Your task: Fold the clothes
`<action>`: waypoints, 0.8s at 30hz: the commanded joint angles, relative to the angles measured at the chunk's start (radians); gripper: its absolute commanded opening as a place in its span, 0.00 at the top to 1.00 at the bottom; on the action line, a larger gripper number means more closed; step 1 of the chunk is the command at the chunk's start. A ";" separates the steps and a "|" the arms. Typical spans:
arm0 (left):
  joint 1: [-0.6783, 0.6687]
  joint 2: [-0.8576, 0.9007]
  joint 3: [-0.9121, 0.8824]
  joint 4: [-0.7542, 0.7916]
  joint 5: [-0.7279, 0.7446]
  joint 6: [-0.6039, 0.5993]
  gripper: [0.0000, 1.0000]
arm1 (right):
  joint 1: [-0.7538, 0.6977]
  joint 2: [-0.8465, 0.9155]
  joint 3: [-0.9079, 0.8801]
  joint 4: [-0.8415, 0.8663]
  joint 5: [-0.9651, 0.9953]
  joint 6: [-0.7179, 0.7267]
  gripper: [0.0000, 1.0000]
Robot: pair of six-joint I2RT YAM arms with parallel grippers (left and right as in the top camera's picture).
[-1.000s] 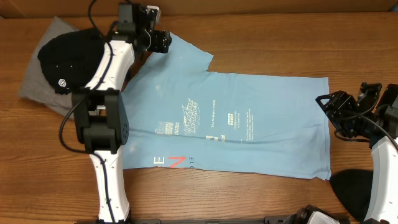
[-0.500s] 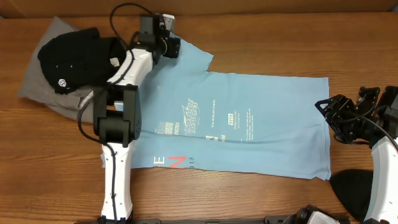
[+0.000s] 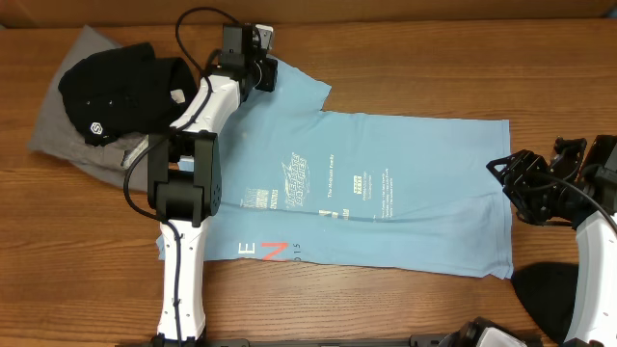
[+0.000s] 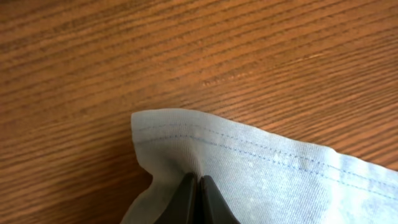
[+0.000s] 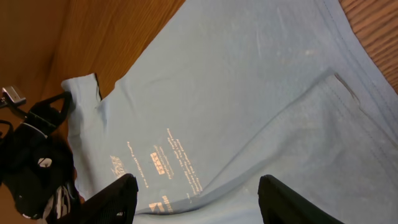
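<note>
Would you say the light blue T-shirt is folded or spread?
Folded: the light blue T-shirt lies folded in half lengthwise on the wooden table, print facing up.

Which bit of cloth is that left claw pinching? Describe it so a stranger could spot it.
Find the big light blue T-shirt folded in half on the wooden table. At its far left corner a short sleeve lies nearest a black garment piled on a grey cloth. Unlike the rest of the shirt, its stitched hem is bunched in the shut left gripper.

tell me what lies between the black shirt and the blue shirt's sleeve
In the overhead view the left arm lies across that gap, between the black shirt and the blue shirt's sleeve.
</note>
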 commanded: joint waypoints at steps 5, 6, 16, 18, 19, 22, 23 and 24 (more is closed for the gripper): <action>0.000 -0.116 0.043 -0.101 0.032 -0.016 0.96 | 0.004 -0.009 0.024 0.007 0.007 -0.007 0.34; 0.000 -0.135 0.044 -0.117 0.031 -0.015 0.96 | 0.004 -0.009 0.024 0.008 0.007 -0.007 0.34; -0.001 -0.239 0.044 -0.430 -0.013 -0.013 0.96 | 0.004 -0.009 0.024 0.013 0.007 -0.007 0.35; -0.001 -0.250 0.044 -0.508 -0.023 -0.013 0.96 | 0.004 -0.009 0.024 0.013 0.007 -0.007 0.35; -0.001 -0.256 0.044 -0.547 -0.023 -0.013 0.96 | 0.004 -0.009 0.024 0.012 0.007 -0.007 0.35; -0.001 -0.276 0.044 -0.660 -0.021 -0.013 0.96 | 0.004 -0.009 0.024 0.013 0.007 -0.007 0.35; -0.001 -0.281 0.044 -0.687 -0.018 -0.013 0.96 | 0.004 -0.009 0.024 0.013 0.007 -0.007 0.35; -0.001 -0.288 0.044 -0.719 -0.005 -0.013 0.96 | 0.004 -0.009 0.024 0.013 0.007 -0.007 0.35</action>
